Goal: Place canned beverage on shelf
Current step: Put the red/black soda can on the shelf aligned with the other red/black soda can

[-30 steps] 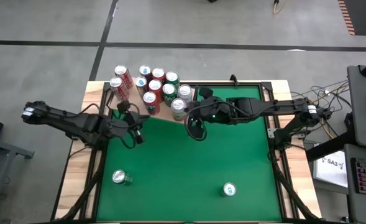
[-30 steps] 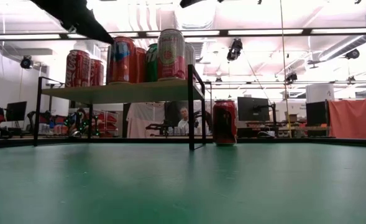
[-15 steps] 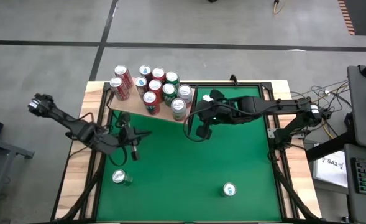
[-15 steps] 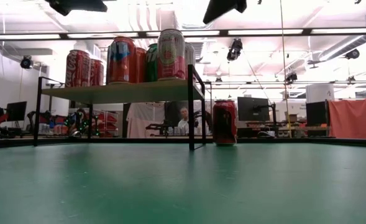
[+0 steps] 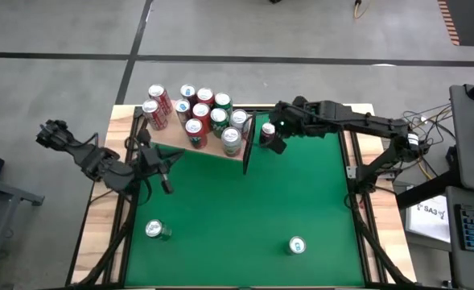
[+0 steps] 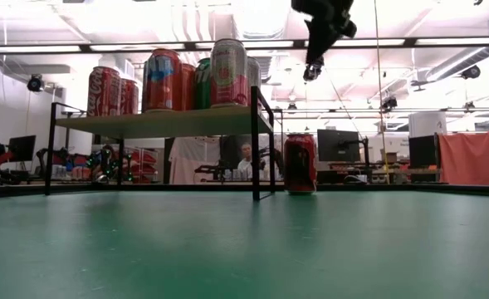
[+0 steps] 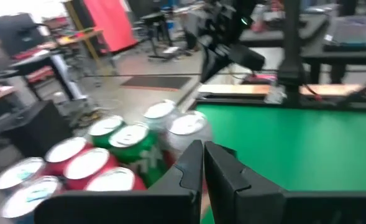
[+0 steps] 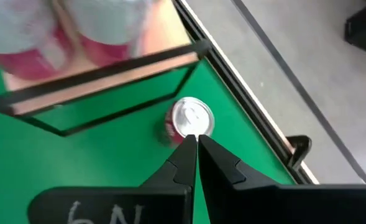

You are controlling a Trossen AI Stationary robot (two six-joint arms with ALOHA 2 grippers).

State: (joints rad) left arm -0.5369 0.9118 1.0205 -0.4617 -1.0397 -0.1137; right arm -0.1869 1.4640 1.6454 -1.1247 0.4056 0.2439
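Note:
The shelf (image 5: 212,145) is a pale board on a dark frame at the table's far left, with several cans (image 5: 200,113) standing upright on it, also in the low view (image 6: 194,79). A red can (image 8: 191,119) stands upright on the green table just right of the shelf's dark end panel (image 5: 248,147). My right gripper (image 8: 195,144) hangs shut above this can (image 6: 300,164), pointing steeply down, well clear of it (image 6: 313,71). My left gripper (image 7: 202,155) is shut, empty, raised near the shelf's near left side (image 5: 164,173).
Two loose cans stand on the green table (image 5: 301,193) near its front edge, one at the left (image 5: 156,230) and one right of centre (image 5: 297,245). A black frame (image 5: 351,161) borders the table. People and desks show in the room beyond (image 6: 244,158).
My right gripper has swung from the table's middle toward the far edge, rolled and tipped more steeply down, and now hangs over the red can beside the shelf. My left gripper has drawn back toward the table's left edge and risen out of the low view. Both stayed shut.

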